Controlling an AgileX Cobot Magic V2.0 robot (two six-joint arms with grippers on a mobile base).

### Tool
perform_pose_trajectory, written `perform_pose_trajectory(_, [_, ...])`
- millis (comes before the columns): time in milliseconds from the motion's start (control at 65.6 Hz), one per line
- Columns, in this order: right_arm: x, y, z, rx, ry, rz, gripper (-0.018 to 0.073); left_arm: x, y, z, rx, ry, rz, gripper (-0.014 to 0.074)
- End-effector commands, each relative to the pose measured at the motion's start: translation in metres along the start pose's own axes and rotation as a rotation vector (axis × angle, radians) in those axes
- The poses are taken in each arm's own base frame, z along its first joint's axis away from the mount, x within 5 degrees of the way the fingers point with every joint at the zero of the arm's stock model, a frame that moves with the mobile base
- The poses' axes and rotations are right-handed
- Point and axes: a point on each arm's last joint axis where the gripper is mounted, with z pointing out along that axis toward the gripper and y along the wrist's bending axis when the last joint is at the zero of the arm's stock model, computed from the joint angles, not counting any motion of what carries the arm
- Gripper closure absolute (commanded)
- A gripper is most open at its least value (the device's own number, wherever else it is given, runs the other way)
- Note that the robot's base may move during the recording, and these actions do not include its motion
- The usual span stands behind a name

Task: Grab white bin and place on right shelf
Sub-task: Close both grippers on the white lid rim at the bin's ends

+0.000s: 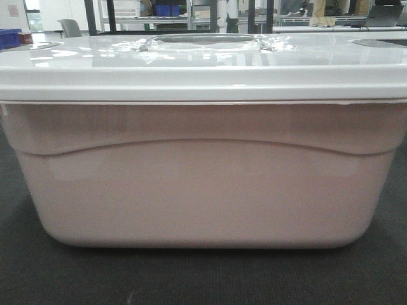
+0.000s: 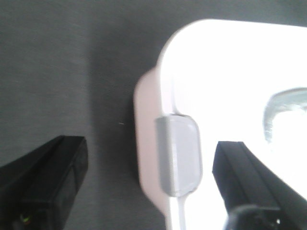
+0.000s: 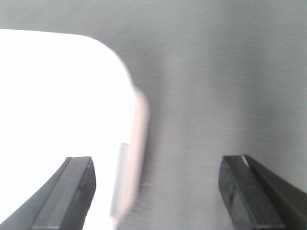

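The white bin [image 1: 203, 184] fills the front view, a pale pinkish tub under a glossy white lid [image 1: 203, 70] with a recessed handle [image 1: 203, 40], standing on dark carpet. My left gripper [image 2: 151, 148] is open above the bin's left end [image 2: 230, 72]. One finger hangs over the lid, the other over the carpet, and a grey latch [image 2: 178, 155] lies between them. Open too, my right gripper [image 3: 157, 165] straddles the bin's right rim [image 3: 139, 124] the same way. Neither gripper touches the bin. The right shelf is out of view.
Dark grey carpet [image 1: 203, 279] surrounds the bin on both sides. Far behind it are a blue bin [image 1: 9, 38], a grey chair [image 1: 70, 27], dark posts and distant racks with desks.
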Motion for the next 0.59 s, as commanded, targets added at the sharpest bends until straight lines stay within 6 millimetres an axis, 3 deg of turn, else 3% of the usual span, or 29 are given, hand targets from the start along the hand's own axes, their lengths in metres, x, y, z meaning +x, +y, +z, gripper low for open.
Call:
perform_pose_trajectory(0, [0.0, 0.01, -0.002, -0.113, 0.039, -0.032, -0.0064, -0.007, -0.008, -0.011, 0.124, -0.082, 0.01, 0.0184])
perform_pose_trajectory(152, [-0.004, 0.0, 0.011, -0.196, 0.063, 0.016, -0.0064, -0.002, 0.014, -0.002, 0.231, -0.079, -0.038, 0.0197])
perform_pose_trajectory(305, [0.005, -0.023, 0.018, -0.268, 0.06, 0.107, -0.0064, 0.016, 0.036, 0.012, 0.35, -0.073, -0.088, 0.0197])
perform_pose_trajectory(579, [0.034, -0.026, 0.043, -0.423, 0.104, 0.134, -0.0064, 0.03, 0.041, 0.027, 0.436, -0.061, -0.088, 0.0197])
